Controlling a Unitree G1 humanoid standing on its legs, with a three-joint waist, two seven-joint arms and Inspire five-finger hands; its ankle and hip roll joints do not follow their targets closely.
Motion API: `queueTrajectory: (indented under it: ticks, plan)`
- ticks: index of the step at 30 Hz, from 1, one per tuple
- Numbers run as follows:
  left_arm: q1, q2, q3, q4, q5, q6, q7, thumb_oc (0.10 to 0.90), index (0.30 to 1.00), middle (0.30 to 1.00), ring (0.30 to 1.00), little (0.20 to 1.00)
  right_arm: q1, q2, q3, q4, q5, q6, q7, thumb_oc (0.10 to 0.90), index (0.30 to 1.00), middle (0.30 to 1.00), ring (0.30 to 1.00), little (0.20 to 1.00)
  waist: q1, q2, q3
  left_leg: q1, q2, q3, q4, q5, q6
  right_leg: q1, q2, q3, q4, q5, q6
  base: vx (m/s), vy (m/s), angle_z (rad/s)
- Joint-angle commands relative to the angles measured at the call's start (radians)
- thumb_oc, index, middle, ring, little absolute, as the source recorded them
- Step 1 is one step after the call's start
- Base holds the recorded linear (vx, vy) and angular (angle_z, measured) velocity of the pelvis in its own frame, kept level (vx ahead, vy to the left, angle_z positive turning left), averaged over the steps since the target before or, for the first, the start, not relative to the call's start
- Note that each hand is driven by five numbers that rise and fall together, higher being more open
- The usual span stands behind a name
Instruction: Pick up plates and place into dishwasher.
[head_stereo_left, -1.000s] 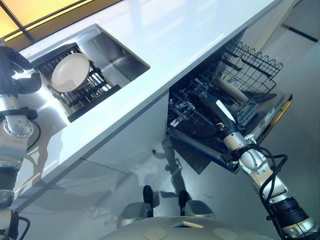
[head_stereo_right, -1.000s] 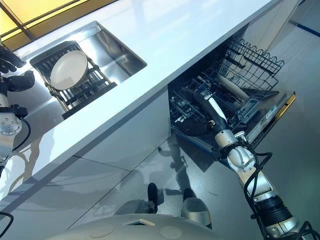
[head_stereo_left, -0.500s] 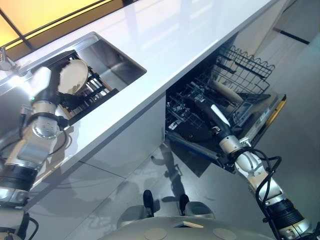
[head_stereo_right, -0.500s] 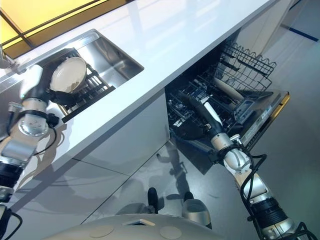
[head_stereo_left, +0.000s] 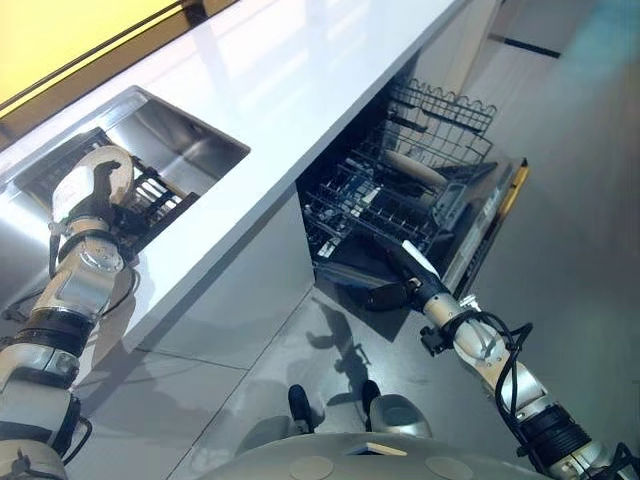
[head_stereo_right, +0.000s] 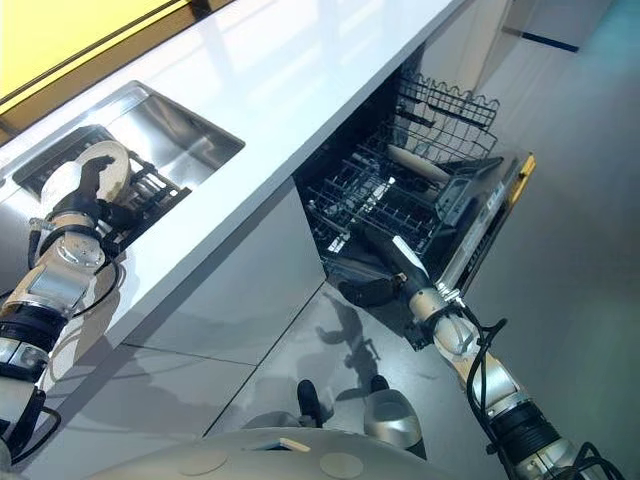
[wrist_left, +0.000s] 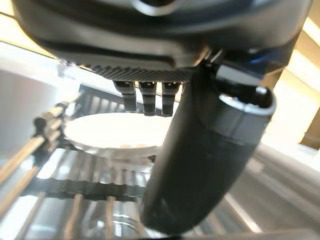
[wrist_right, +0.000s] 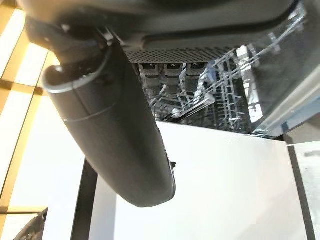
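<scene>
One white plate (head_stereo_right: 95, 168) lies on the dark drying rack (head_stereo_left: 150, 195) in the sink (head_stereo_right: 180, 135), at the counter's (head_stereo_left: 300, 90) left end. The left hand (head_stereo_right: 88, 205) reaches over the plate, its fingers open and empty. Right of it, the dishwasher's (head_stereo_left: 480, 230) wire rack (head_stereo_right: 385, 205) stands pulled out; the right hand (head_stereo_left: 398, 282), fingers relaxed, holds nothing just before it.
</scene>
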Motion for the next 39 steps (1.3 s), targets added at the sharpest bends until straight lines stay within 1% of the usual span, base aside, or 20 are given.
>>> queueTrajectory:
  ticks: [1, 3, 4, 5, 9, 16, 21, 23, 27, 28, 29, 30, 33, 39]
  plan:
    - [-0.169, 0.026, 0.013, 0.125, 0.053, -0.022, 0.164, 0.800, 0.900, 0.900, 0.900, 0.900, -0.064, -0.023, 0.016, -0.090, 0.023, -0.100, -0.016, 0.800, 0.900, 0.900, 0.900, 0.900, -0.004, -0.010, 0.005, -0.022, -0.077, 0.001, 0.086, -0.149, 0.021, -0.072, 0.016, -0.020, 0.078, -0.015, 0.061, -0.03, 0.011, -0.16]
    - [-0.201, 0.029, 0.019, 0.204, 0.018, -0.027, 0.211, 0.800, 0.900, 0.900, 0.900, 0.900, -0.069, -0.029, 0.028, -0.090, 0.020, -0.107, -0.022, 0.800, 0.900, 0.900, 0.900, 0.900, -0.015, -0.013, 0.026, -0.042, -0.076, 0.006, 0.092, -0.146, 0.020, -0.095, 0.019, -0.008, 0.084, -0.013, 0.060, -0.05, 0.020, -0.16]
    - [-0.205, 0.031, 0.019, 0.210, 0.014, -0.025, 0.214, 0.800, 0.900, 0.900, 0.900, 0.900, -0.069, -0.031, 0.029, -0.090, 0.021, -0.108, -0.023, 0.800, 0.900, 0.900, 0.900, 0.900, -0.016, -0.014, 0.029, -0.045, -0.076, 0.006, 0.093, -0.146, 0.020, -0.097, 0.019, -0.007, 0.085, -0.013, 0.060, -0.08, 0.023, -0.08]
    - [-0.215, 0.032, 0.022, 0.230, 0.013, -0.014, 0.225, 0.800, 0.900, 0.900, 0.900, 0.900, -0.073, -0.035, 0.032, -0.094, 0.022, -0.106, -0.029, 0.800, 0.900, 0.900, 0.900, 0.900, -0.019, -0.015, 0.039, -0.056, -0.075, 0.007, 0.097, -0.145, 0.020, -0.106, 0.019, -0.002, 0.087, -0.013, 0.060, -0.07, 0.017, -0.03]
    - [-0.239, 0.035, 0.028, 0.255, -0.062, 0.024, 0.283, 0.800, 0.900, 0.900, 0.900, 0.900, -0.089, -0.044, 0.037, -0.101, 0.025, -0.107, -0.056, 0.800, 0.900, 0.900, 0.900, 0.900, -0.022, -0.023, 0.075, -0.091, -0.072, 0.010, 0.107, -0.141, 0.018, -0.139, 0.023, 0.012, 0.090, -0.009, 0.059, -0.08, 0.017, -0.06]
    - [-0.268, 0.076, 0.036, 0.300, -0.077, 0.087, 0.311, 0.800, 0.900, 0.900, 0.900, 0.900, -0.097, -0.064, 0.022, -0.118, 0.022, -0.102, -0.085, 0.800, 0.900, 0.900, 0.900, 0.900, -0.024, -0.041, 0.130, -0.146, -0.072, 0.013, 0.126, -0.137, 0.021, -0.189, 0.025, 0.033, 0.096, 0.005, 0.062, -0.04, 0.042, -0.06]
    - [-0.285, 0.093, 0.024, 0.282, -0.093, 0.130, 0.347, 0.800, 0.900, 0.900, 0.900, 0.900, -0.107, -0.076, 0.018, -0.128, 0.021, -0.108, -0.097, 0.800, 0.900, 0.900, 0.900, 0.900, -0.018, -0.056, 0.168, -0.197, -0.073, 0.012, 0.148, -0.134, 0.026, -0.243, 0.026, 0.046, 0.117, 0.013, 0.063, -0.05, 0.059, -0.01]
    - [-0.286, 0.093, 0.020, 0.272, -0.093, 0.146, 0.388, 0.800, 0.900, 0.900, 0.900, 0.900, -0.111, -0.080, 0.019, -0.130, 0.019, -0.118, -0.103, 0.800, 0.900, 0.900, 0.900, 0.900, -0.015, -0.064, 0.185, -0.219, -0.073, 0.011, 0.160, -0.134, 0.028, -0.264, 0.028, 0.052, 0.125, 0.017, 0.062, -0.05, 0.047, -0.02]
    - [-0.295, 0.097, 0.026, 0.256, -0.102, 0.144, 0.451, 0.800, 0.900, 0.900, 0.900, 0.900, -0.119, -0.083, 0.016, -0.124, 0.023, -0.131, -0.107, 0.800, 0.900, 0.900, 0.900, 0.900, -0.007, -0.075, 0.202, -0.243, -0.074, 0.008, 0.171, -0.132, 0.028, -0.287, 0.029, 0.055, 0.132, 0.024, 0.063, -0.03, 0.035, 0.02]
    - [-0.295, 0.096, 0.030, 0.254, -0.117, 0.134, 0.468, 0.597, 0.726, 0.726, 0.726, 0.697, -0.118, -0.083, 0.016, -0.124, 0.022, -0.133, -0.110, 0.800, 0.900, 0.900, 0.900, 0.900, -0.006, -0.078, 0.206, -0.246, -0.075, 0.007, 0.173, -0.133, 0.029, -0.291, 0.029, 0.056, 0.133, 0.025, 0.063, -0.02, 0.036, 0.01]
    - [-0.294, 0.094, 0.035, 0.255, -0.131, 0.122, 0.473, 0.314, 0.484, 0.484, 0.484, 0.414, -0.118, -0.081, 0.017, -0.122, 0.020, -0.137, -0.114, 0.800, 0.900, 0.900, 0.900, 0.900, -0.004, -0.080, 0.207, -0.249, -0.076, 0.006, 0.175, -0.133, 0.029, -0.294, 0.029, 0.056, 0.134, 0.025, 0.063, -0.01, 0.030, 0.01]
    - [-0.292, 0.090, 0.042, 0.253, -0.151, 0.106, 0.479, 0.100, 0.300, 0.300, 0.300, 0.200, -0.117, -0.078, 0.016, -0.119, 0.018, -0.139, -0.117, 0.800, 0.900, 0.900, 0.900, 0.900, -0.002, -0.081, 0.208, -0.251, -0.076, 0.006, 0.175, -0.134, 0.029, -0.296, 0.029, 0.054, 0.134, 0.025, 0.064, 0.00, 0.000, 0.00]
    - [-0.272, 0.069, 0.076, 0.240, -0.226, 0.055, 0.504, 0.100, 0.300, 0.300, 0.300, 0.200, -0.112, -0.066, 0.016, -0.118, 0.008, -0.138, -0.125, 0.800, 0.900, 0.900, 0.900, 0.900, 0.004, -0.085, 0.210, -0.254, -0.078, 0.002, 0.177, -0.135, 0.029, -0.297, 0.026, 0.050, 0.133, 0.026, 0.066, 0.00, 0.000, 0.00]
    - [-0.268, 0.057, 0.123, 0.229, -0.263, -0.027, 0.531, 0.100, 0.300, 0.300, 0.300, 0.200, -0.103, -0.056, 0.013, -0.124, -0.002, -0.131, -0.114, 0.800, 0.900, 0.900, 0.900, 0.900, 0.008, -0.083, 0.203, -0.246, -0.080, -0.006, 0.181, -0.138, 0.027, -0.287, 0.020, 0.040, 0.137, 0.020, 0.065, 0.01, 0.005, 0.02]
